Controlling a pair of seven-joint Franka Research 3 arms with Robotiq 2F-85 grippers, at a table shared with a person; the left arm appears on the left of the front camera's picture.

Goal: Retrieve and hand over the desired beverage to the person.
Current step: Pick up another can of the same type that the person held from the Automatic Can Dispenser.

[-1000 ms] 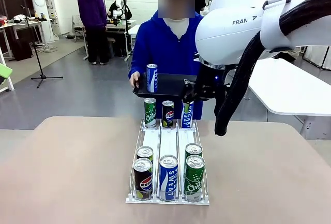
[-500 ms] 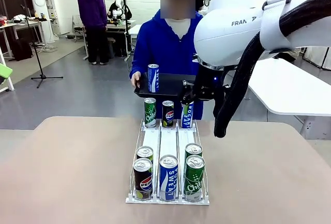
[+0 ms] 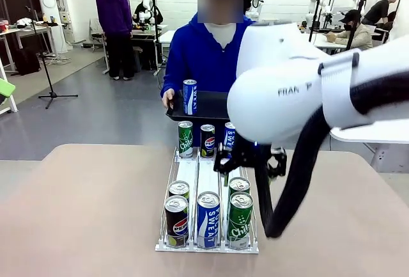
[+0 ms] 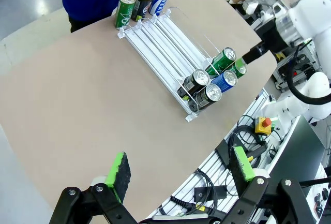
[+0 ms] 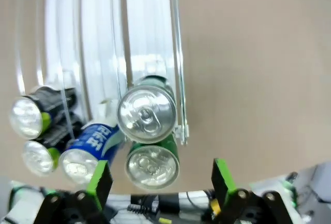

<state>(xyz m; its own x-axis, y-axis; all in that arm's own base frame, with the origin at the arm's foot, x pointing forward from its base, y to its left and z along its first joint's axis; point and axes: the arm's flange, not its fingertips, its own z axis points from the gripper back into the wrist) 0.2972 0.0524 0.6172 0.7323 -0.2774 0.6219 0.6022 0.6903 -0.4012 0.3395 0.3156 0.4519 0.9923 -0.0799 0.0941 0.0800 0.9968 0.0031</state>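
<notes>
The person in a blue hoodie stands at the far side holding a black tray with a blue Pocari Sweat can upright on it. A clear three-lane rack holds beverage cans: three at its far end and several at its near end. My right gripper hangs open above the right lane. In the right wrist view the right gripper hovers over two green cans, touching neither. My left gripper is open and holds nothing, high over the table's edge, far from the rack.
The tan table has free room on both sides of the rack. The right arm's white body and black cable hang over the table's right half. Cables and a red stop button lie beyond the table edge. Other people stand far back.
My right arm has drawn back from the far end of the rack by the tray and dropped low over the near cans in the right lane. The tray and its can stay put.
</notes>
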